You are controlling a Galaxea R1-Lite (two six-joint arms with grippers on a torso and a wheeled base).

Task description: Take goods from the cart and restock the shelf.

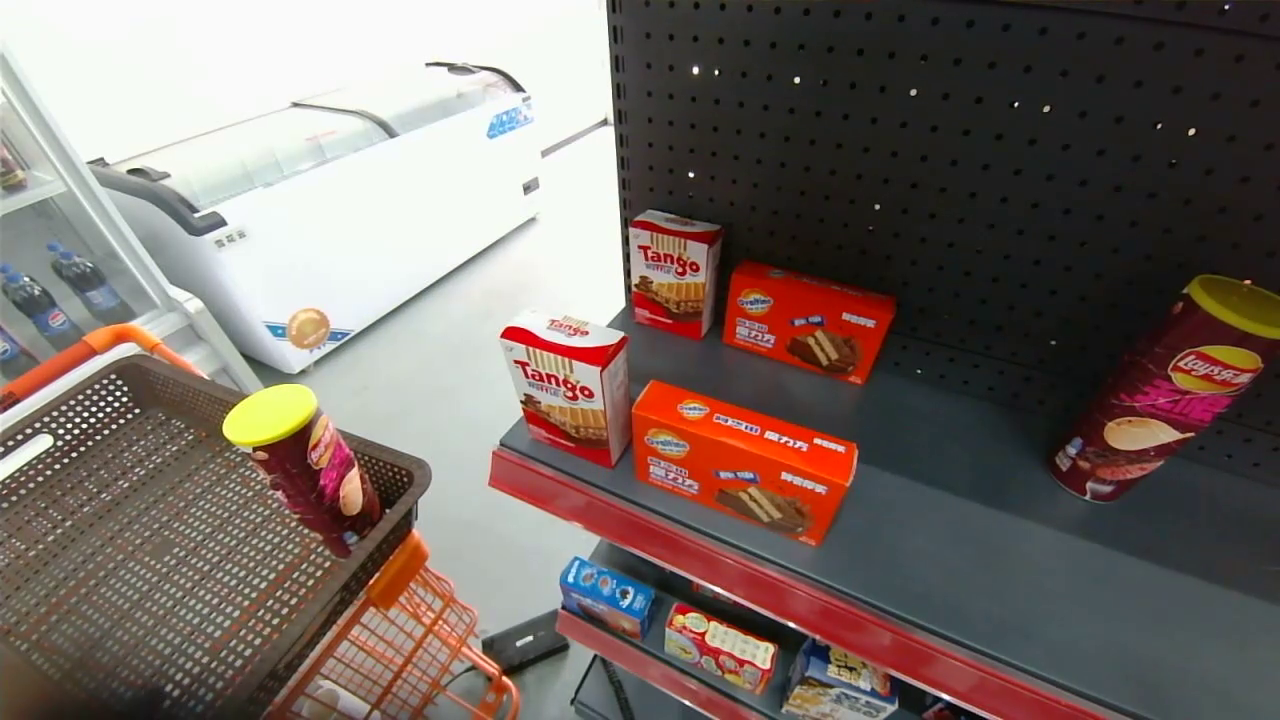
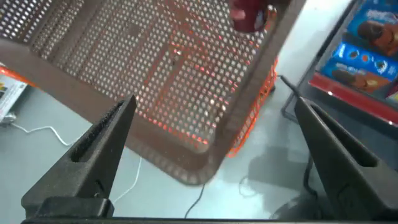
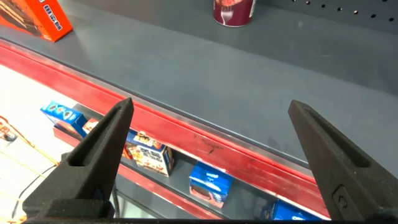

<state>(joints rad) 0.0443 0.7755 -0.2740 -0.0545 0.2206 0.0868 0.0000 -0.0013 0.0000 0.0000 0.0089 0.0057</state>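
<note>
My left hand [image 2: 214, 102] is spread wide, its two dark wedge fingers well apart, above the cart [image 1: 420, 640]. Under it lies the brown plastic basket [image 1: 400, 470], its floor and walls pierced all over with small holes, with the orange wire frame showing through. The yellow-lidded can [image 1: 305, 465] stands in the basket's corner nearest the shelf, close against the rim; it is a round maroon tube with a pink band and a crisp pictured on it.

My right hand [image 3: 211, 104] is just as wide, over the red front edge of the shelf [image 1: 1000, 540]. The board is smooth matt grey, backed by a black pegboard [image 1: 950, 150]. A second can [image 1: 1165, 390] of the same kind stands far to the right, near the pegboard. To the left are two red-and-white wafer boxes [image 1: 570, 385], one at the front corner and one behind it, each with an orange box [image 1: 745, 460] just beside it on its right. A broad stretch of grey board runs between the front orange box and the second can.

On the lower shelf, small blue and coloured cartons [image 1: 605, 595] sit behind another red lip. Grey floor separates cart and shelf, with a white chest freezer [image 1: 330, 210] beyond.
</note>
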